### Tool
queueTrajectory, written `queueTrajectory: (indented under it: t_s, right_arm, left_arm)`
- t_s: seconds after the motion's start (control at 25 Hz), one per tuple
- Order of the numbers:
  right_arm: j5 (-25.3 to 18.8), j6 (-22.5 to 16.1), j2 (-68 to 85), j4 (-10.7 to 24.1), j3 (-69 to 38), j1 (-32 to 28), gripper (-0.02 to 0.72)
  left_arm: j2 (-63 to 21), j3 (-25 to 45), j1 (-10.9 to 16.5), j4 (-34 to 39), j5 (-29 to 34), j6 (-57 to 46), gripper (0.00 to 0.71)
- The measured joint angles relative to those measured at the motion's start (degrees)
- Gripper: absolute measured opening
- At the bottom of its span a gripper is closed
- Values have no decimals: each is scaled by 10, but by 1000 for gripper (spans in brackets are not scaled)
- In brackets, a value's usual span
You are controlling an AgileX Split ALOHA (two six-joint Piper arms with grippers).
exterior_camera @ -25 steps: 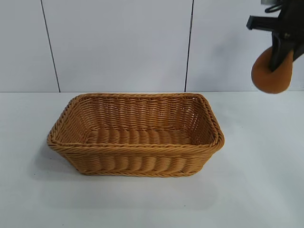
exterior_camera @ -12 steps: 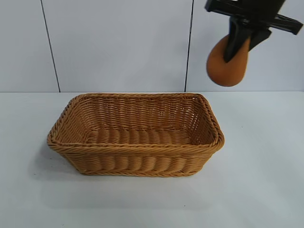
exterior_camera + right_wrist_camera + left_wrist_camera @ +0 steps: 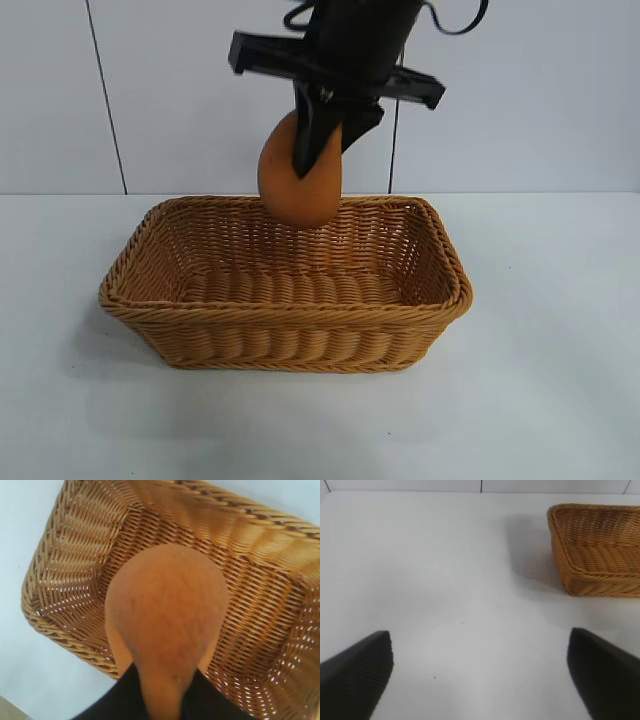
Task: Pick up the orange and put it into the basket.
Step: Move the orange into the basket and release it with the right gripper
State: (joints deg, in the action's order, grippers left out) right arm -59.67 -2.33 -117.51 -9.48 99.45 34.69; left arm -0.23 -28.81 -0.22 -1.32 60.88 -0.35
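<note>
The dull-orange, pear-shaped orange hangs in the air over the back middle of the woven wicker basket, just above rim height. My right gripper is shut on its narrow top end, reaching down from above. In the right wrist view the orange fills the middle, with the basket's woven floor beneath it and the black fingers pinching its neck. My left gripper is open and empty over the bare table, off to one side of the basket.
The basket stands in the middle of a white table, and nothing lies inside it. A white panelled wall closes off the back. The left arm is out of the exterior view.
My right gripper has carried the orange leftwards from the upper right edge to above the basket at about the same height. The left gripper has not moved.
</note>
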Motion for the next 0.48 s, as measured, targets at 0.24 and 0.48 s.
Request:
queueTrajectory:
  t_s: [0.24, 0.48]
  right_arm:
    - [47, -2, -89, 13, 0, 0, 35]
    - [55, -2, -109, 5, 0, 0, 40]
  left_arm:
    - [0, 0, 0, 0, 1, 0, 673]
    - [0, 0, 0, 0, 1, 0, 673]
